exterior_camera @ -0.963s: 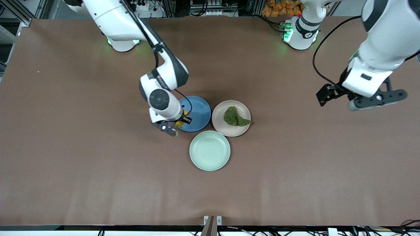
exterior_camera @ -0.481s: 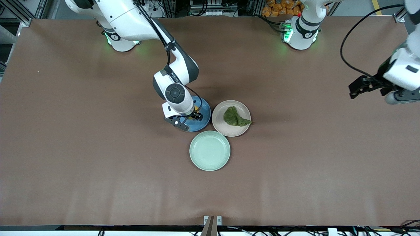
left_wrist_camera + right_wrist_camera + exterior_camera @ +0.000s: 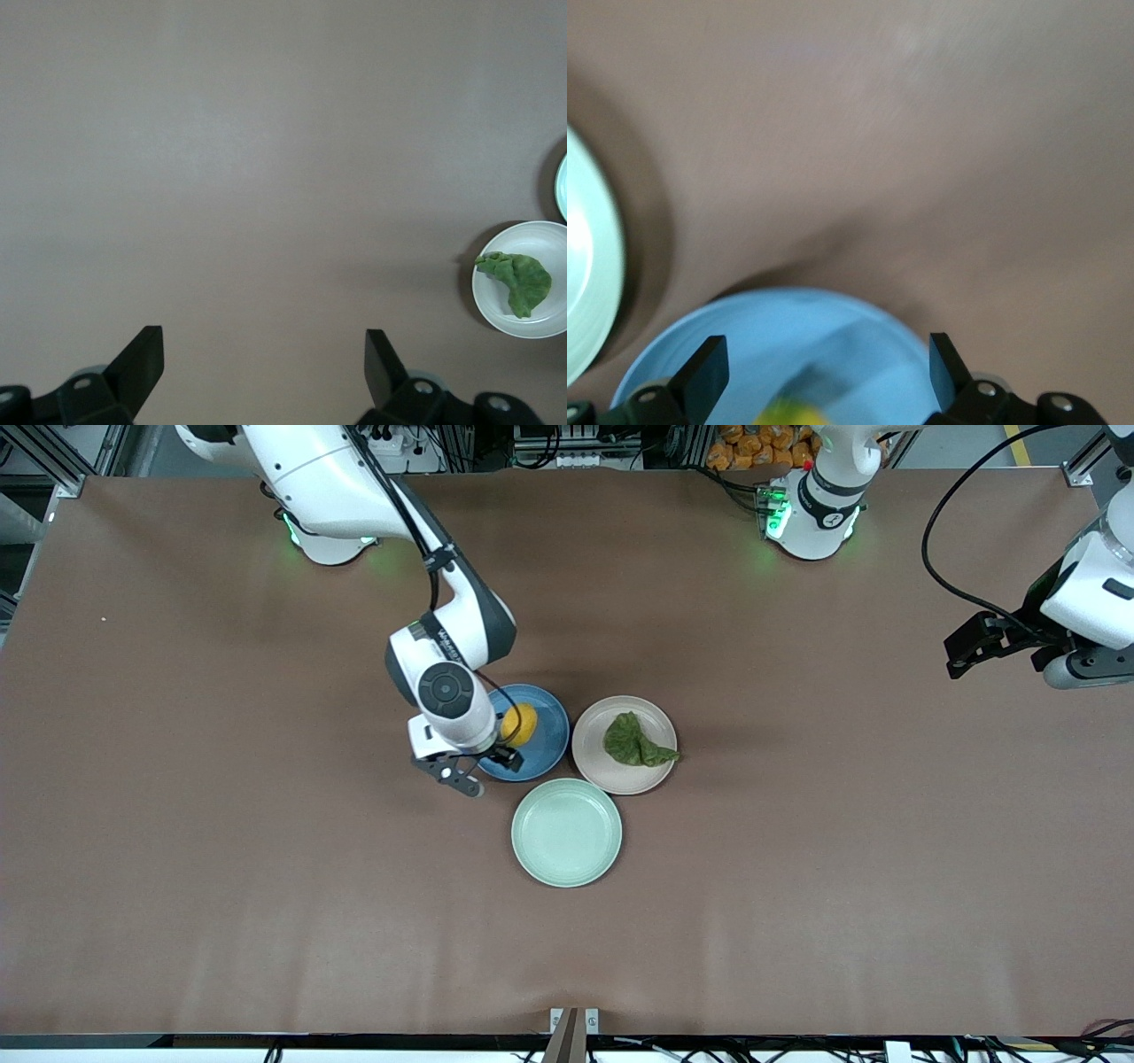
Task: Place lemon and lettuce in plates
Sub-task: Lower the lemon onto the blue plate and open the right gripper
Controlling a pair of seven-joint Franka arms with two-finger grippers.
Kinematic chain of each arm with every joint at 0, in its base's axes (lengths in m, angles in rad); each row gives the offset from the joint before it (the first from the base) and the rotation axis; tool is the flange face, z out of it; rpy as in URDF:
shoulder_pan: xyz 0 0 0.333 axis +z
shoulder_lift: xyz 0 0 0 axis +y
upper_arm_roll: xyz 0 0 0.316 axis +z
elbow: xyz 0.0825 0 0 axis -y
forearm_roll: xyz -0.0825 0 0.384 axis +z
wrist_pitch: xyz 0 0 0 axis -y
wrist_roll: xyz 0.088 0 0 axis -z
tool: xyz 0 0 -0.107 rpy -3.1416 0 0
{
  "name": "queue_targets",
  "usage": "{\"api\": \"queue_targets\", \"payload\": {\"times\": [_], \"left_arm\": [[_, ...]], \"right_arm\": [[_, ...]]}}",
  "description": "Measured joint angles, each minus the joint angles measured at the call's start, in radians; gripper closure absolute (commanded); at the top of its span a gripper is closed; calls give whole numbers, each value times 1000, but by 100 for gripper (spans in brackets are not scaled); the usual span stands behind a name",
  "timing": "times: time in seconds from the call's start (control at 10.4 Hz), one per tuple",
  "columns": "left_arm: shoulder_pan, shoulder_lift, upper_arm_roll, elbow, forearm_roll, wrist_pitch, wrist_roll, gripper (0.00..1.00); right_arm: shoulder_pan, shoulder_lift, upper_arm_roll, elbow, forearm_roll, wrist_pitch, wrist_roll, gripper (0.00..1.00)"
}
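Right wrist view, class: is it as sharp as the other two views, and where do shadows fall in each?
Right wrist view: smeared, the lemon a yellow blur on the blue plate; dark shadow beside the plate. Left wrist view: crisp, the lettuce sharp on the beige plate, a shadow along its rim. Front view: sharp, soft shadows beside plates.

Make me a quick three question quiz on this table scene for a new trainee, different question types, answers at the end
1. True or false: the lemon lies in the blue plate.
2. Which plate holds nothing? A) mint-green plate B) beige-pink plate C) blue plate
3. Fill in: the lettuce lies in the ___ plate.

Key
1. True; the right gripper, open, is over that plate's edge.
2. A
3. Beige-pink; the left gripper waits open over bare table at its own end.
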Motion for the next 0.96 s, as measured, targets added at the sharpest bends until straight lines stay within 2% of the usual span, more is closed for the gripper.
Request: {"api": "queue_targets", "payload": {"times": [0.19, 0.96], "left_arm": [[0, -11, 0, 0, 0, -2, 0, 0], [-6, -16, -12, -2, -34, -61, 1, 0]], "right_arm": [[-61, -32, -30, 2, -3, -34, -145, 0], [-478, -113, -36, 5, -9, -138, -730, 0]]}}
